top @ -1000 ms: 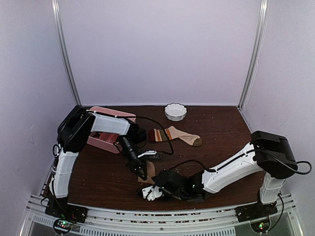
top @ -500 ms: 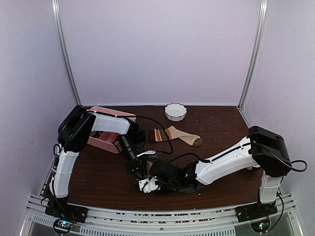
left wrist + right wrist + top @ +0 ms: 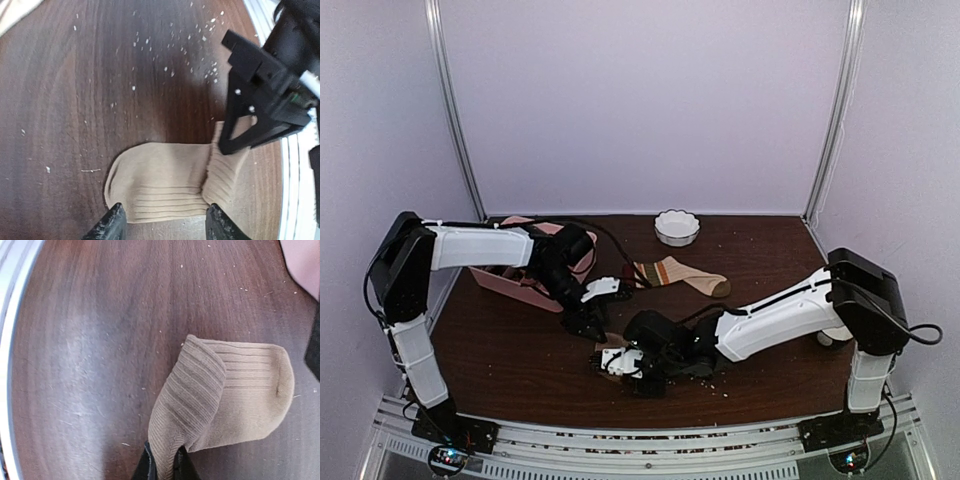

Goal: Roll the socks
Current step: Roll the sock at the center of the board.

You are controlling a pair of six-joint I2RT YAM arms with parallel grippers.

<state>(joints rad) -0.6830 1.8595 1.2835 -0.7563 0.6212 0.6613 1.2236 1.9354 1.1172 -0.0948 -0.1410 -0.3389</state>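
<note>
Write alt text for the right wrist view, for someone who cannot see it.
A tan ribbed sock lies on a dark wooden table, its ribbed end folded up over the rest and pinched between the shut jaws of the right gripper at the bottom edge. A corner of a pink tray shows at the top right.

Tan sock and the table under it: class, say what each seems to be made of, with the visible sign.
The tan sock: soft matte knit, likely cotton or a blend; parallel ribs, limp fold. The table: dark wood or wood-look laminate, faintly glossy; streaky grain, soft sheen.
</note>
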